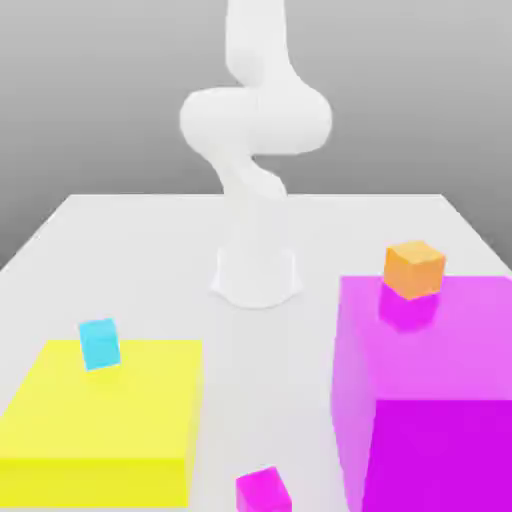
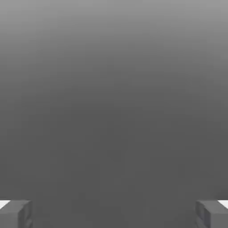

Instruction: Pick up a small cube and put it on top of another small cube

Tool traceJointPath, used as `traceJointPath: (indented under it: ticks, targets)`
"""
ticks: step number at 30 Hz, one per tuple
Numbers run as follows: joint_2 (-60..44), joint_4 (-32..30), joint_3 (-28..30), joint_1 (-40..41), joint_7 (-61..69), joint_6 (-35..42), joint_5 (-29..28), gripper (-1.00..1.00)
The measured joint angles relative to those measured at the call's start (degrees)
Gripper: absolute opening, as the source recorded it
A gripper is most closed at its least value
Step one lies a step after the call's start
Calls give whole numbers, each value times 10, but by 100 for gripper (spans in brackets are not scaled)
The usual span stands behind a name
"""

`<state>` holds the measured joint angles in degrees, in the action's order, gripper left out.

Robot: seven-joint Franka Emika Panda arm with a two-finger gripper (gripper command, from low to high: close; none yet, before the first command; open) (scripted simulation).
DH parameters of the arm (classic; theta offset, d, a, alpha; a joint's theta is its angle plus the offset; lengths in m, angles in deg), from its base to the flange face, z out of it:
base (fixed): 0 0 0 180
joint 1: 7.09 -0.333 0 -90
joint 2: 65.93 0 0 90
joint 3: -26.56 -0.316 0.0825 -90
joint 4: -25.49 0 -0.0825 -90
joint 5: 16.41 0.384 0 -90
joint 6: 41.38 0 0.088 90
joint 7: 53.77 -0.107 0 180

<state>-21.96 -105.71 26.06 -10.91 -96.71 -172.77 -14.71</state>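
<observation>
Now fingers (image 2: 17, 213) spread wide, nothing between; cyan cube (image 1: 99, 343) on yellow block (image 1: 105, 420).

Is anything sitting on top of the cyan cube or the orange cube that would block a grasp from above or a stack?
Nothing visible. The cyan cube sits bare-topped on the yellow block, and the orange cube sits bare-topped on the magenta block. Open tabletop separates the blocks.

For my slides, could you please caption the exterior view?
White arm behind cyan cube on yellow block, orange cube on magenta block.
</observation>
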Motion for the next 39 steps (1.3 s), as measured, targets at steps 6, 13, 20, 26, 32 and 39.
traceJointPath:
  ticks: [6,13,20,26,32,39]
  targets:
    - [-69,-10,3,-115,145,-11,28,0]
    - [-150,-25,0,-241,326,-27,60,0]
    - [-232,-40,-18,-353,508,-42,95,0]
    - [-302,-53,-50,-434,661,-55,120,0]
    - [-353,-86,-71,-477,809,-88,118,0]
    - [-378,-160,-55,-479,981,-157,80,0]
